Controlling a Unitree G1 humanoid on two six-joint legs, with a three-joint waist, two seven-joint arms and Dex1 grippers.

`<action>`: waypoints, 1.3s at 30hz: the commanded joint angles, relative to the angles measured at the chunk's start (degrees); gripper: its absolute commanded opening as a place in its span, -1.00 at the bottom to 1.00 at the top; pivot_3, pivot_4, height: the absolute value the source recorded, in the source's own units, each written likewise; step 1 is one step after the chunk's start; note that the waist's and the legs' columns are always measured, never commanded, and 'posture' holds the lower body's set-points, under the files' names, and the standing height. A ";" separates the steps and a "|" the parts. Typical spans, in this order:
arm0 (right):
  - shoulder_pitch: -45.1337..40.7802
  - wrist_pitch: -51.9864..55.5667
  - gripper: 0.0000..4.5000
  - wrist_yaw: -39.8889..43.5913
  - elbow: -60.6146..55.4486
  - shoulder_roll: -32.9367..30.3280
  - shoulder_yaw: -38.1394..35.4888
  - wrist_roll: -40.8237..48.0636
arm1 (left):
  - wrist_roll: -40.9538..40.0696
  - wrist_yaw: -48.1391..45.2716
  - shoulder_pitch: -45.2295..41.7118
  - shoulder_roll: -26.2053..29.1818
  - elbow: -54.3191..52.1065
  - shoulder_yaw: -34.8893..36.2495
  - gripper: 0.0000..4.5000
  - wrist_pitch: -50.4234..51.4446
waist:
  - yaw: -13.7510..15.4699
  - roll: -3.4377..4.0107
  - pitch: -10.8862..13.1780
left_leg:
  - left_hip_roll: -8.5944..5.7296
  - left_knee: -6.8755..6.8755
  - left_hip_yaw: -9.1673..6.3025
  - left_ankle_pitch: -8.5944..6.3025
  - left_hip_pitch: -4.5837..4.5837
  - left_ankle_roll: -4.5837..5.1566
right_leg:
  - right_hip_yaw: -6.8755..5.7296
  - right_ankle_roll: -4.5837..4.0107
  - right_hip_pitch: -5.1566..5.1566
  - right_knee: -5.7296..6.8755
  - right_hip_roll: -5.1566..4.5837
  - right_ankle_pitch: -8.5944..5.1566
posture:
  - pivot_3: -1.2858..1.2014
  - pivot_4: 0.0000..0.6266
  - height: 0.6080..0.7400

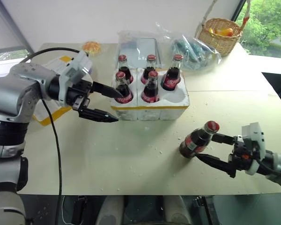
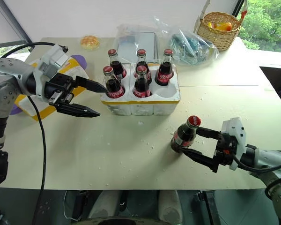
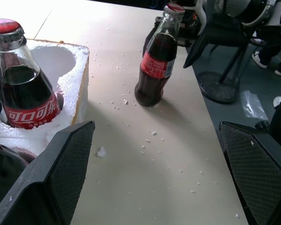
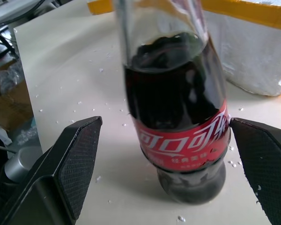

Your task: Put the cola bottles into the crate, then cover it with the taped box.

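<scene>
Right wrist view: sixth bottle (image 4: 178, 122) stands on the table (image 2: 112, 154) near the crate (image 2: 143, 105), between our right gripper (image 2: 195, 143)'s spread fingers, not yet pinched. We judge the last loading step in hand; next, close, lift, seat it in the empty front-right well (image 1: 177, 97). Count: five bottles (image 1: 150, 77) in wells, one out, one crate, one taped box (image 2: 51, 105) beside the spread left gripper (image 1: 113, 106).

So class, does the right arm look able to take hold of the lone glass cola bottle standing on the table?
Probably yes: the right gripper is open, its black fingers flanking the red-labelled glass cola bottle with nothing between.
</scene>
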 commanded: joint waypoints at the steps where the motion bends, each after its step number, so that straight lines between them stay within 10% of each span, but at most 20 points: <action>1: -2.52 -1.36 1.00 -1.06 0.87 1.06 2.52 0.07 | -0.93 0.62 -0.76 1.18 -2.19 2.36 0.98 0.65 | 0.01 0.00 0.00 | 0.00 0.00 0.00 0.00 0.00 0.00 | 0.00 0.00 0.00 0.00 0.00 0.00 | 0.03 -0.52 0.96; 10: -7.84 -3.29 1.00 -4.14 6.41 3.03 7.54 -3.08 | -1.19 2.09 -0.46 1.62 -3.60 3.17 0.98 1.77 | 0.07 0.00 0.00 | -0.01 -0.01 -0.01 0.00 0.00 0.00 | -0.01 0.07 0.00 0.01 0.00 0.03 | 0.03 -0.52 0.96; 15: -8.32 -2.98 0.26 -4.37 6.24 3.27 7.02 -1.39 | -1.07 2.40 -0.40 1.73 -3.66 3.24 1.00 1.71 | 0.07 0.00 0.00 | -0.01 -0.02 -0.01 0.00 0.01 0.00 | -0.01 0.10 0.00 0.01 0.01 0.05 | 0.03 -0.52 0.96; 21: -9.83 -0.60 0.27 -4.38 4.83 1.67 3.42 3.23 | -0.96 2.73 -0.22 1.69 -3.71 3.29 1.00 1.50 | 0.04 0.02 0.01 | -0.01 -0.04 -0.01 0.00 0.00 0.00 | -0.01 0.11 -0.02 0.01 0.01 0.06 | 0.03 -0.52 0.96; 29: -32.67 4.26 0.27 -5.28 14.48 -2.78 1.59 8.98 | -0.73 4.21 1.20 1.02 -4.51 3.72 1.00 0.67 | -0.26 0.14 0.09 | 0.03 -0.05 0.01 0.00 0.00 0.00 | 0.01 0.07 -0.09 0.02 0.05 0.09 | 0.03 -0.52 0.96; 39: -55.17 -2.64 0.27 -4.82 34.76 5.68 15.40 -4.25 | -2.39 7.86 4.59 1.77 -8.71 6.94 1.00 2.06 | -0.42 0.13 0.10 | 0.02 -0.10 0.04 -0.01 -0.26 0.02 | 0.02 0.08 -0.40 0.05 0.07 0.11 | 0.03 -0.52 0.96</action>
